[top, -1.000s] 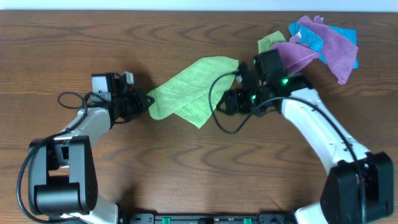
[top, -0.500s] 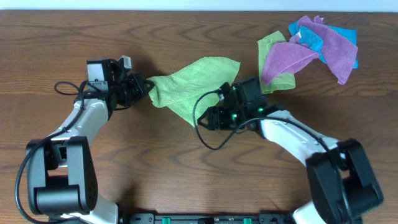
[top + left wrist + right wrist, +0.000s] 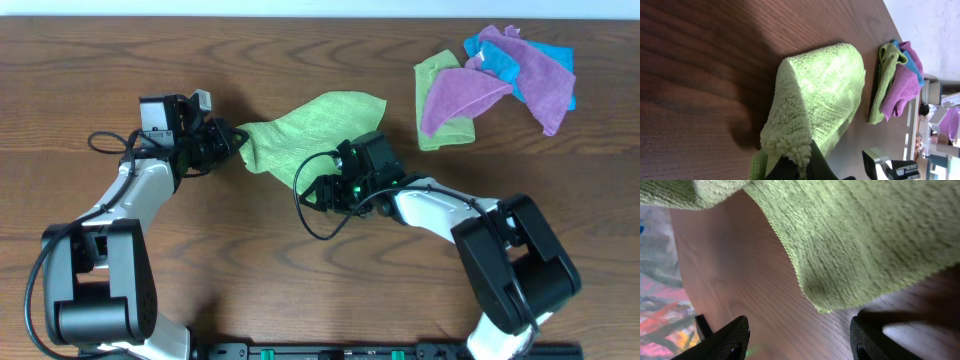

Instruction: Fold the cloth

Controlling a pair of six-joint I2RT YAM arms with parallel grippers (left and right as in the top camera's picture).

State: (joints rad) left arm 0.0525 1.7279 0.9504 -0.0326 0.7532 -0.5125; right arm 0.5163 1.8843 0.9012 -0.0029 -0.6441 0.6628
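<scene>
Just ahead of your spread right gripper (image 3: 799, 341) was a free corner of the cloth (image 3: 855, 235), while your left gripper (image 3: 235, 147) pinched its far end. You needed that corner fully between the fingers before closing.

Left arm (image 3: 140, 192): elbow bent, forearm angled up and inward from its base at the near left | left jaws: pinched shut on a corner of the cloth (image 3: 310, 125) | Right arm (image 3: 432, 205): stretched low and leftward, green light at the wrist | right jaws: standing apart, both fingers (image 3: 730, 337) bare, nothing between them
</scene>
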